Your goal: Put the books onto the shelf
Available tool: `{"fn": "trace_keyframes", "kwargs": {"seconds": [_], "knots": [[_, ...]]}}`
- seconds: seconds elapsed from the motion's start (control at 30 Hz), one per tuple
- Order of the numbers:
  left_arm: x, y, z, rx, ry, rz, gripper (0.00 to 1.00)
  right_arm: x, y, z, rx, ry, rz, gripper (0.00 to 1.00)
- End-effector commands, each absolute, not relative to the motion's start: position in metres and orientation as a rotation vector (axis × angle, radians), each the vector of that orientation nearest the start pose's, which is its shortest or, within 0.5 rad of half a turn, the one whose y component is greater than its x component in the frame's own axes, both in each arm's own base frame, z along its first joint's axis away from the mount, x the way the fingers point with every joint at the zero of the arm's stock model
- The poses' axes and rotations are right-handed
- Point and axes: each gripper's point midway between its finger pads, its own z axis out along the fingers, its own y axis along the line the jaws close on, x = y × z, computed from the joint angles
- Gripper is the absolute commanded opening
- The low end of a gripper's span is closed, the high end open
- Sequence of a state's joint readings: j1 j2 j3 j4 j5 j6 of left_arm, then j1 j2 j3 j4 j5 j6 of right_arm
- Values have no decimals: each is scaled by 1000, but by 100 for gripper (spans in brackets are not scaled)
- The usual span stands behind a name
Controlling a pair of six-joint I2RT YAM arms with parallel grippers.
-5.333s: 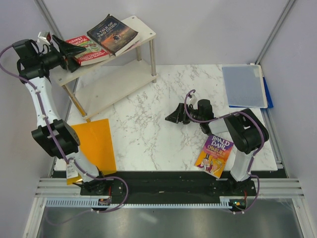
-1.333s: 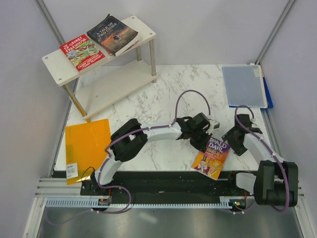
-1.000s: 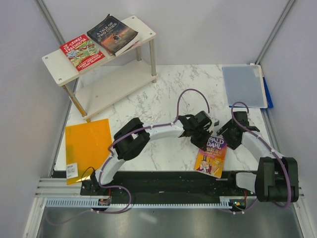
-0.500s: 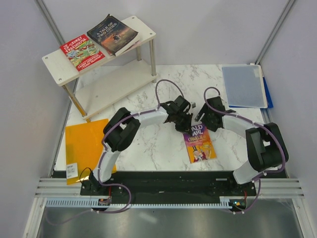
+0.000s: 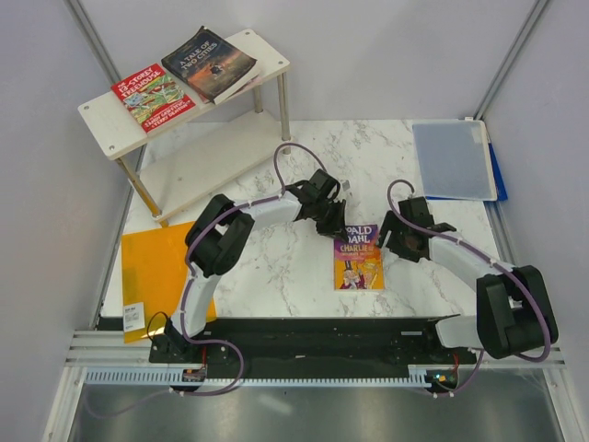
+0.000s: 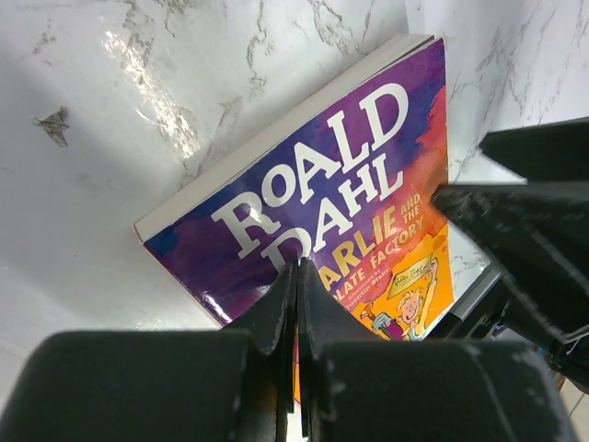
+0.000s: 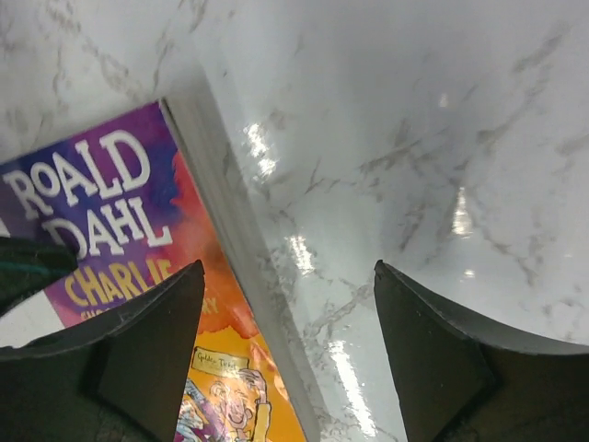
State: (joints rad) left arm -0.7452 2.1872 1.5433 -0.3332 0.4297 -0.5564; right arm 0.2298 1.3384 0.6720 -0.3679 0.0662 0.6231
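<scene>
Upper left, the pale two-tier wooden shelf (image 5: 101, 124) stands well apart. At centre the left gripper (image 5: 333, 221), clenched and empty, touches the purple-yellow Roald Dahl paperback (image 5: 358, 257), which lies flat on the white marble tabletop (image 5: 276, 267). The right gripper (image 5: 388, 239) gapes wide beside the book's edge. With nothing under it to grip, the thin book may skid rather than lift.

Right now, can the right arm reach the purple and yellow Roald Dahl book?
Probably yes. The right end effector is open beside the edge of the purple and yellow Roald Dahl paperback, nothing between. But the book lies flat on the white marble table, with the shut left end effector over its cover.
</scene>
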Motion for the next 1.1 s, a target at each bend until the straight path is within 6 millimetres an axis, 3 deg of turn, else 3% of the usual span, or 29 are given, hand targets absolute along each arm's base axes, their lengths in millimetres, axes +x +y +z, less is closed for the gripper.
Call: {"fn": "trace_keyframes", "kwargs": {"seconds": [0.0,0.23,0.43,0.57,0.67,0.77,1.07], "knots": [[291,-305,-89,367,3017,-363,2,273,121,30,392,2573,545,82],[290,-306,-90,375,3031,-361,2,274,149,30,279,2540,749,81],[290,-305,-92,379,3035,-349,2,283,178,71,155,2394,947,79],[291,-305,-92,381,3038,-346,2,284,185,114,98,2245,1031,79],[291,-305,-92,384,3042,-343,2,284,185,128,86,2184,1035,79],[290,-305,-93,388,3042,-341,2,285,181,124,103,2174,1015,79],[291,-305,-94,393,3043,-342,2,282,181,65,184,2350,993,77]]}}
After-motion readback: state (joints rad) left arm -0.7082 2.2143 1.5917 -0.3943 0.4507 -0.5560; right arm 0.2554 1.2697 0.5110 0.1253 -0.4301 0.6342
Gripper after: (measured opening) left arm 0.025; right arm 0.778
